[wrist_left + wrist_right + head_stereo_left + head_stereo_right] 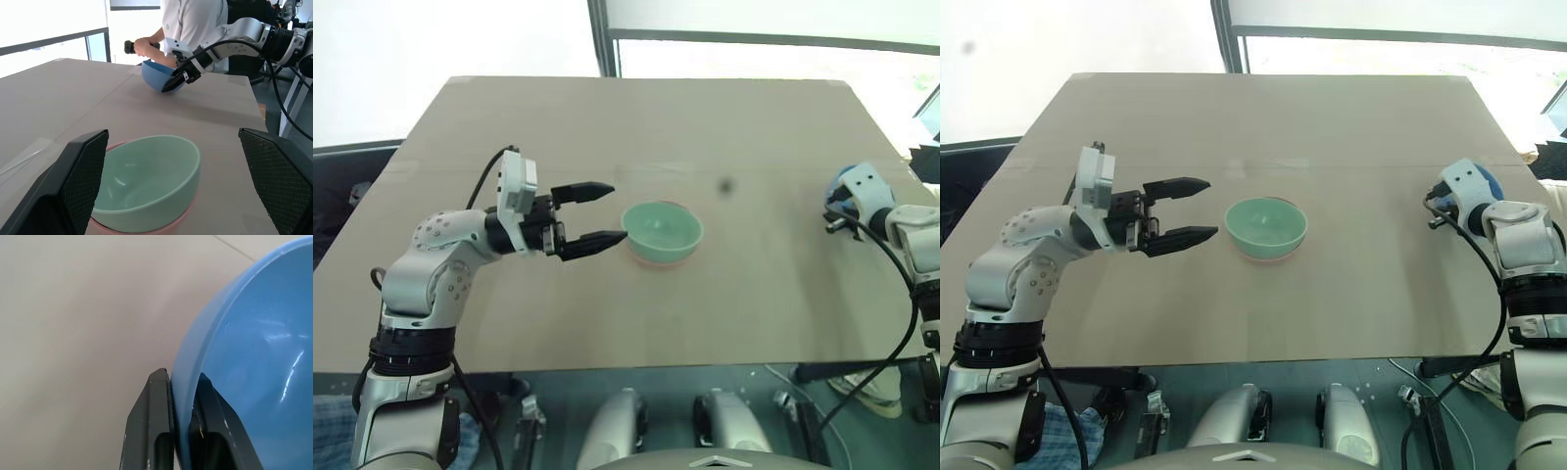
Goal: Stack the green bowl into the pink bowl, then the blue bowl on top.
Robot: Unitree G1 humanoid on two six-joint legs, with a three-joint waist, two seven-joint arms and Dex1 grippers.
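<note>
In the head views, the left gripper, a black two-pronged claw on a white and grey arm, sits left of centre and points toward the picture's right. Its fingers stand spread wide with nothing between them, just beside the stacked bowls and apart from them.

At the centre of the frame the green bowl, small, round and smooth, pale mint inside and out, sits nested upright in the pink bowl, of which only a thin salmon-pink edge shows beneath the green rim. In the left wrist view the same pair lies between the two spread fingers, the pink rim peeping out below the mint wall.

Both rest on the flat, beige counter.

At the right edge of the frame, a little above the middle, the right gripper holds the blue bowl, small, round, glossy sky-blue. In the right wrist view its fingers are pinched tight on the bowl's rim, one outside the wall and one inside.

Beyond the counter's far end, in the left wrist view, a person in a white shirt stands holding a dark object.
</note>
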